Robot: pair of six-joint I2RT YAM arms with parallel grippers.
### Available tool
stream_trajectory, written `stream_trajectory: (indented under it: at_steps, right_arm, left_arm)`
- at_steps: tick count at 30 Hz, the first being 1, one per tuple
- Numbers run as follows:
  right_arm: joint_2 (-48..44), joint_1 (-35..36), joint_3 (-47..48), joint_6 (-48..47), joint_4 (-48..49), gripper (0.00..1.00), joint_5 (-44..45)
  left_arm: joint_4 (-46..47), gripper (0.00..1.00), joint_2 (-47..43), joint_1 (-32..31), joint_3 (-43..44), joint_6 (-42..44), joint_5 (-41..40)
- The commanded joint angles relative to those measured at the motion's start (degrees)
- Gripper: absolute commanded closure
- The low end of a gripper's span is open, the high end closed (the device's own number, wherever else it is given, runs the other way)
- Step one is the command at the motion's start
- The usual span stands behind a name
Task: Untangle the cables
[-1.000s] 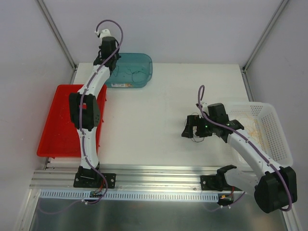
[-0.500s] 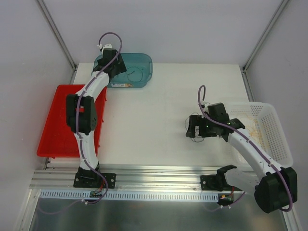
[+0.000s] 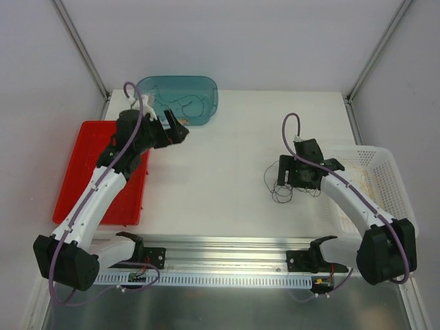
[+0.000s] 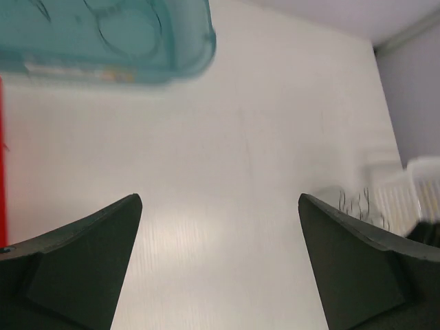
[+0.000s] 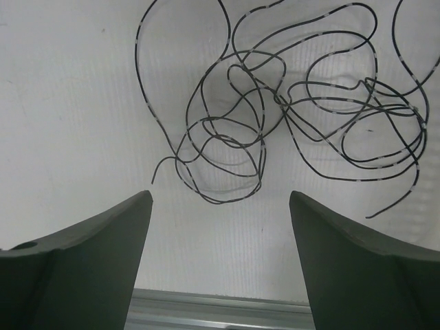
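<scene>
The top view looks down over the table [image 3: 220, 158]; the right wrist view (far nearer) shares its cables [image 5: 278, 100].

A white table [image 3: 220, 165] under even light. Pale grey walls [image 3: 247, 41] rise behind and beside the table, with slanted metal posts [image 3: 81, 49] at the table's far corners.

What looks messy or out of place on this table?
Only the dark cables: a tangled heap of thin, overlapping loops lying loose on the white table, just in front of the open right gripper. A few more loose strands sit in the teal bin. Nothing looks spilled or broken.
</scene>
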Motion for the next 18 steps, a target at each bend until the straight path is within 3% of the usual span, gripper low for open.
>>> stream_trajectory:
  at_steps: [1,5,9,12,15,18]
  right_arm:
    - [3.63,-0.37,-1.53,1.33,3.86,0.16,-0.30]
    - [9.78,1.29,-2.94,1.24,10.53,0.27,-3.22]
    - [15.15,4.45,-2.41,2.21,12.83,0.53,-6.12]
    - [16.65,11.11,-1.10,2.47,13.10,0.82,-7.53]
    - [16.30,15.96,0.57,0.99,12.75,0.99,-9.19]
    - [14.98,23.50,1.89,-2.26,11.35,0.99,-12.26]
  left_arm:
    - [-5.01,0.01,-5.61,-4.94,-10.88,-3.48,5.83]
    - [-6.85,0.01,-13.52,-11.01,-18.02,-6.81,7.05]
    - [-7.21,0.01,-18.28,-14.96,-24.08,-10.69,7.41]
    - [-7.21,0.01,-20.22,-16.55,-27.60,-12.80,6.79]
    - [-7.38,0.01,-20.13,-17.17,-29.80,-13.94,6.00]
    - [-7.21,0.01,-18.56,-17.70,-30.07,-14.56,5.39]
